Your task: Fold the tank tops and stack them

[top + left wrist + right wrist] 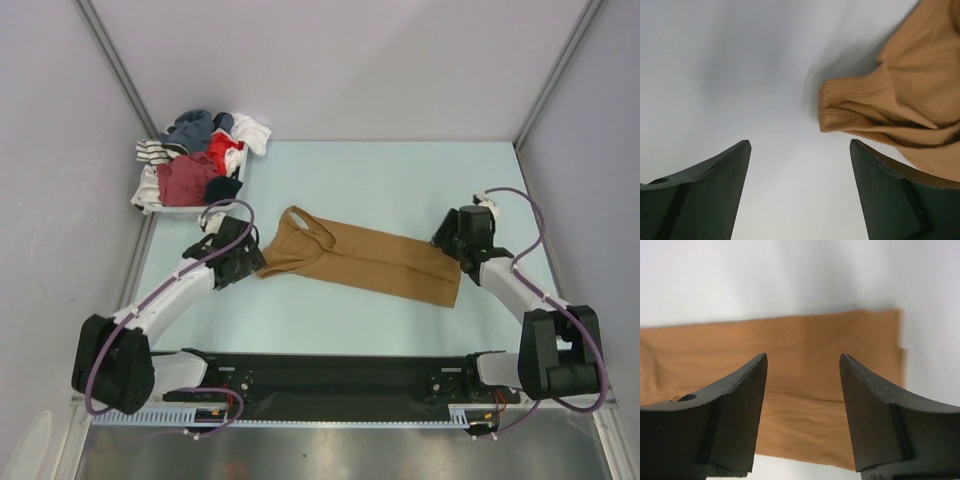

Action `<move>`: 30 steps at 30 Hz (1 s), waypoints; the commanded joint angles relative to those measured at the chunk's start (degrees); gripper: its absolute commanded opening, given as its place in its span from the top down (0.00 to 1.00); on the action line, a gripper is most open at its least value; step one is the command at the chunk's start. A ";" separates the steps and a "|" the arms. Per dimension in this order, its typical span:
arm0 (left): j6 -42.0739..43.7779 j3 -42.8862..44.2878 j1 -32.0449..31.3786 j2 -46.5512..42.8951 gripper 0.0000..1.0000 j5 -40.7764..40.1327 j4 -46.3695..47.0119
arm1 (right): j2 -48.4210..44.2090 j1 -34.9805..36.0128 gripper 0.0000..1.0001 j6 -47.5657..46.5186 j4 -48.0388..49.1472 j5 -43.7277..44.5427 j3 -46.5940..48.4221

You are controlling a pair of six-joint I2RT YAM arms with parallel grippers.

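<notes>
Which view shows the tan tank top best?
Top external: the whole tan tank top is visible, straps to hem. Left wrist shows only a bunched corner; right wrist only the ribbed hem end.

Tank top (360,262) lies flat mid-worktop (400,180), straps end twd 9 o'clock, hem end twd 3. L tool (246,262) just beside the 9 o'clock end; R tool (448,243) at the 3 o'clock end. Clothes pile (200,160) sits in bin (185,211) at worktop's 10 o'clock corner, behind L tool.
</notes>
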 commanded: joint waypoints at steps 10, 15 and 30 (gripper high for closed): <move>-1.72 -4.40 20.72 -17.44 0.12 14.28 3.40 | 12.51 36.58 0.30 -33.91 6.09 -12.35 18.26; -1.55 -4.33 32.39 -18.95 0.13 27.98 3.67 | 24.23 44.37 0.34 -42.09 2.21 -16.18 30.15; 4.25 0.42 39.54 -14.73 0.14 36.97 -0.37 | 48.49 56.59 0.24 -57.13 -1.58 -7.49 50.55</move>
